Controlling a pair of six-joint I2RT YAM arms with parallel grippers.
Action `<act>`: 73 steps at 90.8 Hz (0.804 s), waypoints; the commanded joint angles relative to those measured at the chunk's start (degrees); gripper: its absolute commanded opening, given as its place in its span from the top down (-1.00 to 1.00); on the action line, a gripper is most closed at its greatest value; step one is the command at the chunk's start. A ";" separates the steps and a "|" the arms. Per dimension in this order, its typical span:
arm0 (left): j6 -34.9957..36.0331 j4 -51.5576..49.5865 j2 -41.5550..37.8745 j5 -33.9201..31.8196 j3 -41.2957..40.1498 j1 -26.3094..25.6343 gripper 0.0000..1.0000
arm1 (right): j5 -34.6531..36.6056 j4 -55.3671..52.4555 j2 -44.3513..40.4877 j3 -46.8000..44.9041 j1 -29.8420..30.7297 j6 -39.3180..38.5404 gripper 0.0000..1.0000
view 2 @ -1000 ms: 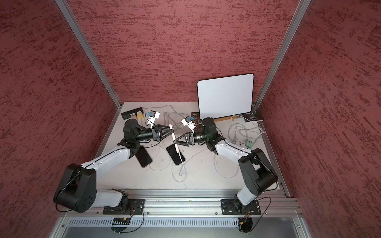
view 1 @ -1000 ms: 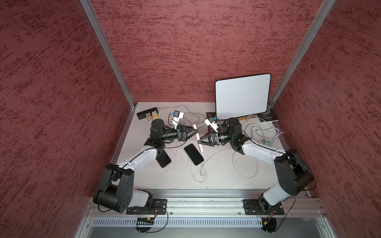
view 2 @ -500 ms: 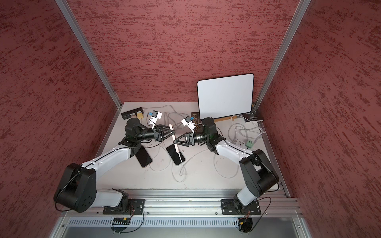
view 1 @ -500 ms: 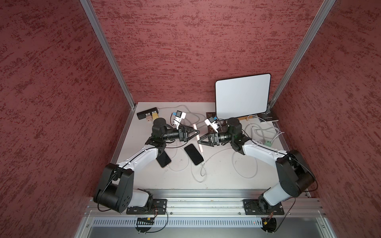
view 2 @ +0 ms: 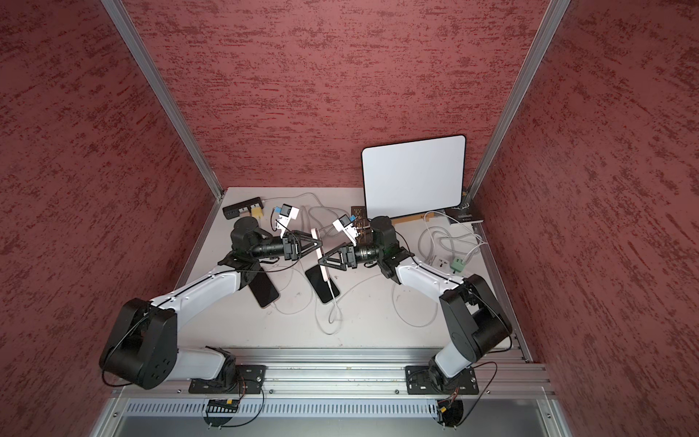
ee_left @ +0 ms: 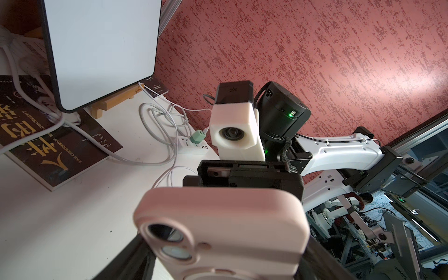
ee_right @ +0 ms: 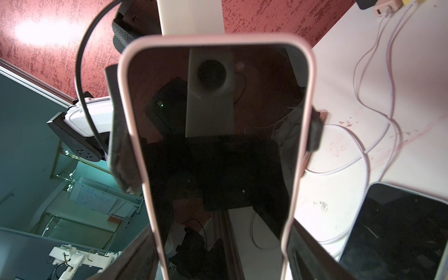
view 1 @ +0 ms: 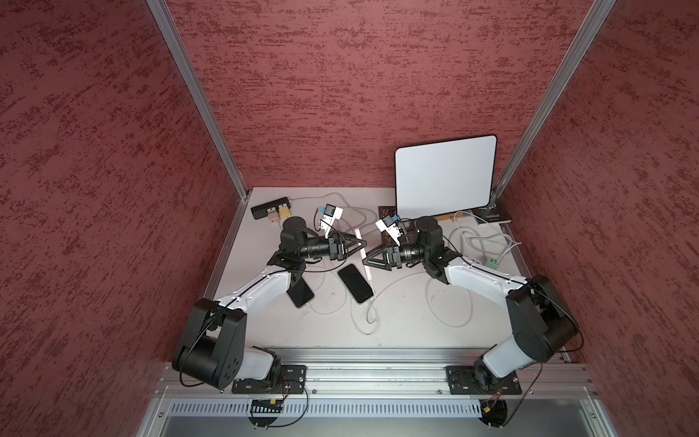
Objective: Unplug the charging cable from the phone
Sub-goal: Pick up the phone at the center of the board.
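High over the middle of the white tabletop [view 1: 408,321], two robot arms reach toward each other and hold a pink-cased phone [ee_left: 225,218] between them. The left pincer [view 2: 320,242] is clamped on the end with the camera lenses. The right pincer [view 2: 320,263] is clamped across the case sides nearer the other end.

In both top views the phone shows only as a thin pink edge, tilted, between the two black pincers. A white charging cable [view 2: 336,302] trails from near its lower end in loose loops across the tabletop. I cannot tell whether the plug is seated.

The left wrist view shows the pink back and two lenses. The right wrist view shows the dark screen instead, with the left pincer's padded fingers [ee_right: 118,135] pressed against both side edges.

Two black phones lie flat on the tabletop: one [view 1: 355,283] just beside the held phone, one [view 1: 300,293] partly under the left arm.

At the back right a white board [view 1: 444,178] leans on a wooden stand, with a dark book [ee_left: 48,145] beside it. The left wrist view shows a white power strip [ee_left: 194,148] with a mint-green charger [ee_left: 197,137] plugged into it. At the back left, a black hub [view 1: 266,206] holds a pale plug and a yellow one.
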 commanded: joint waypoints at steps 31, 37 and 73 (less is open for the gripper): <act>-7.55 12.83 1.07 -0.87 -2.57 5.34 0.94 | 0.26 -21.52 -5.44 4.53 0.82 -18.08 -0.94; -8.06 13.40 1.22 -0.88 -2.84 6.02 0.95 | 0.54 -24.16 -5.82 4.47 0.87 -19.88 -0.94; -9.88 15.72 1.73 -0.62 -3.03 8.02 0.97 | 4.59 -34.89 -5.35 3.95 0.98 -26.37 -0.79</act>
